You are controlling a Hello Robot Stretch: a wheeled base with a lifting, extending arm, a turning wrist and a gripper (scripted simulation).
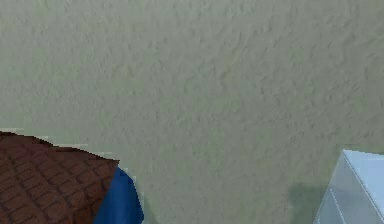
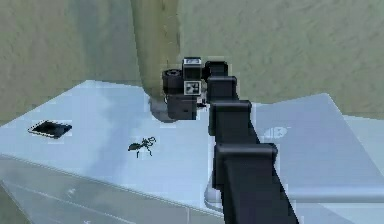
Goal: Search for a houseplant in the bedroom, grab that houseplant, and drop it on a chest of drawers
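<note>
White chest of drawers (image 2: 100, 112) top spans the frame's lower half. Your gripper (image 2: 160, 104) shows at upper centre; you cannot tell whether it holds anything. A dark sprig-like blob (image 2: 140, 147), possibly the houseplant, lies just lower left of it.

The wall (image 2: 290, 50) rose just behind my gripper (image 2: 160, 106), barring the way farther out. On the chest of drawers (image 2: 100, 105) a flat dark object (image 2: 47, 128) and a small black thing (image 2: 141, 146) lay well apart, with bare top lying free between them.
</note>
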